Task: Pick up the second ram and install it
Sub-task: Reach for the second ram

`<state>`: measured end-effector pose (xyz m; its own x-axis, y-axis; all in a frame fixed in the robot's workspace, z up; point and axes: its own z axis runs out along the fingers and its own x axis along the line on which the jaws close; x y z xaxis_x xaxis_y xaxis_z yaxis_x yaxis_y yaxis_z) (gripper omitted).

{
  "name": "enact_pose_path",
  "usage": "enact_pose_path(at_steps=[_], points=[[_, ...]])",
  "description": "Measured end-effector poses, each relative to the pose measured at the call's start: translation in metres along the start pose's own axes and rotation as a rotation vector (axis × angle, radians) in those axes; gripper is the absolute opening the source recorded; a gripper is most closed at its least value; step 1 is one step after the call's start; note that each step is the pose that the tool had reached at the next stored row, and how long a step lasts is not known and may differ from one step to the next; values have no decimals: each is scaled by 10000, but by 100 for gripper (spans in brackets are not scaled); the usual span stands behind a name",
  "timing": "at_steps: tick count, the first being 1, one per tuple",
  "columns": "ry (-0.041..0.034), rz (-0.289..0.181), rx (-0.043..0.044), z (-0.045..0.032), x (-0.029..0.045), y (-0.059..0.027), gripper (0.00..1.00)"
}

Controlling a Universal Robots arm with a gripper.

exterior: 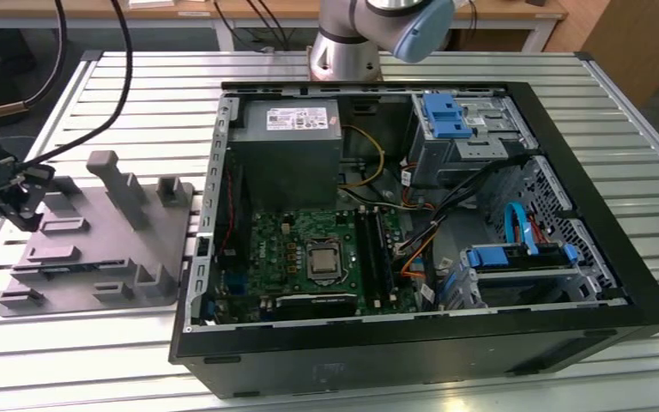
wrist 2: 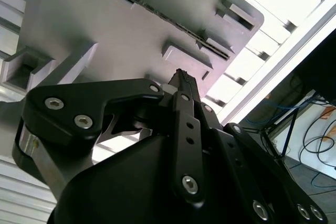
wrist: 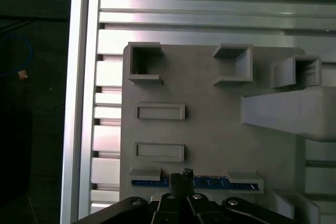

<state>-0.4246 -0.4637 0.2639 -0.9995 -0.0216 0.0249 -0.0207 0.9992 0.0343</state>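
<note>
The second ram (wrist: 210, 183) is a thin blue board standing on edge in a slot of the grey fixture plate (wrist: 220, 135). In the second wrist view the ram (wrist 2: 157, 13) shows as a dark strip across the plate. My gripper (wrist: 181, 176) hangs just above the stick's middle with its black fingertips (wrist 2: 182, 76) pressed together and nothing between them. In the exterior view the gripper (exterior: 21, 199) hovers over the left side of the fixture plate (exterior: 89, 287), and the ram (exterior: 64, 268) lies low in the plate's front part.
An open computer case (exterior: 421, 339) stands to the exterior view's right of the fixture. Its green motherboard (exterior: 278, 249) carries long black memory slots (exterior: 372, 249). A tall grey post (exterior: 117, 184) and several raised holders rise from the fixture. The slatted metal table's edge (wrist: 81, 103) runs close by.
</note>
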Motion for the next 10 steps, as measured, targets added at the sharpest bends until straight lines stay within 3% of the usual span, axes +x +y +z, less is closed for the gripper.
enact_pose_path(at_steps=[10], points=[[0, 0, 0, 52, -111, -44, 10]])
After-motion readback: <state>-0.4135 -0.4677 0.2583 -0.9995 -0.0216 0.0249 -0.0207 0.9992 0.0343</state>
